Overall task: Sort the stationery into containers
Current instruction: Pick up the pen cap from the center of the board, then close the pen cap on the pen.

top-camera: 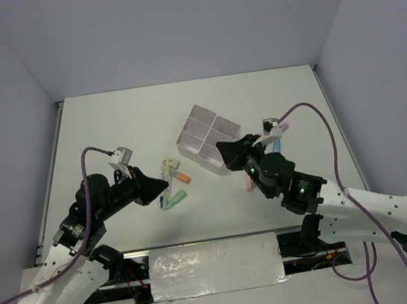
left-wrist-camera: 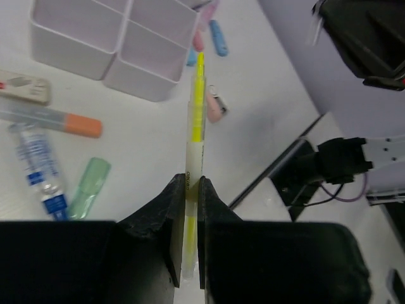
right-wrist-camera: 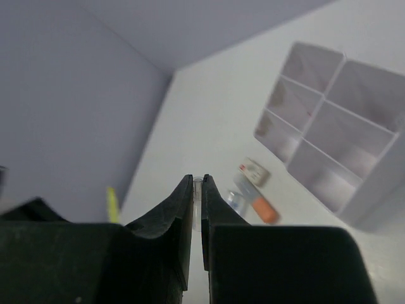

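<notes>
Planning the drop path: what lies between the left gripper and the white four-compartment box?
In the top view, a pale-bodied, orange-capped highlighter lies between the left gripper and the white box.

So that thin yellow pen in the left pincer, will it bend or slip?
Probably stiff: the yellow pen juts straight out of the left pincer with no visible sag. It looks slim and plastic, so likely light. Its smooth barrel is pinched near the middle only, so it might swivel, and would probably roll if dropped on the table.
</notes>
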Controlling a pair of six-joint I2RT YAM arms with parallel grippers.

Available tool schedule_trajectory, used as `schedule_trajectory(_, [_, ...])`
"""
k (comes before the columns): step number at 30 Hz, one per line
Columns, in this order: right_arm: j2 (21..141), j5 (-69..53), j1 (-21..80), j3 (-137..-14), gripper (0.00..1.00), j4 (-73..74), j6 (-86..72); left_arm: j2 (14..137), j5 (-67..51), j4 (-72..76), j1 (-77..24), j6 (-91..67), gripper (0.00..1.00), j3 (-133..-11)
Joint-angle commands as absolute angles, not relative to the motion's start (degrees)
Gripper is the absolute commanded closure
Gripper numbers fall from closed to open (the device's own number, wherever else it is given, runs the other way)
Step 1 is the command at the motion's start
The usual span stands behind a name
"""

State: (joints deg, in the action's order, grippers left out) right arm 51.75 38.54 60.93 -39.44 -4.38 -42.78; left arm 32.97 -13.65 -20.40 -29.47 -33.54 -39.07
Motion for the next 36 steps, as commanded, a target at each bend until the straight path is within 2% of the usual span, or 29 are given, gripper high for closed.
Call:
schedule_trajectory(1, [47.65, 40.87, 61.35, -37.01, 1.0, -19.3, -36.21, 31.2, -24.78, 3.83, -29.88, -44.63, 1.0, -33.24])
schedule_trajectory(6, [46.93, 38.33, 61.35, -37.96, 1.0, -27.68, -36.56, 32.25, -27.15, 23.77, -30.67, -53.87, 1.0, -25.14])
schedule_trajectory(12, [50.62, 33.41, 61.87, -38.32, 1.0, -35.22, -38.41, 34.54, -28.04, 32.06, -33.31, -55.98, 1.0, -21.89])
schedule_trajectory(36, [58.45, 27.95, 63.46, -41.66, 1.0, -35.68, -38.93, 36.83, -25.14, 29.62, -38.76, -52.21, 1.0, -22.85])
